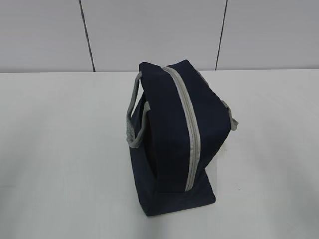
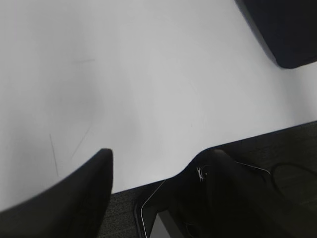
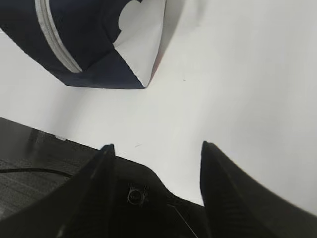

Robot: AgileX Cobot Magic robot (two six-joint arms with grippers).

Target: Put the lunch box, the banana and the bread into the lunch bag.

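Note:
The navy lunch bag stands in the middle of the white table, its grey zipper shut along the top and grey handles hanging at both sides. A corner of it shows in the left wrist view, and its white corner panel shows in the right wrist view. The lunch box, the banana and the bread are out of view. My left gripper is open and empty over the table's front edge. My right gripper is open and empty near the front edge, apart from the bag.
The white table runs back to a grey panelled wall. Below the front edge, dark floor and a cable show in the wrist views.

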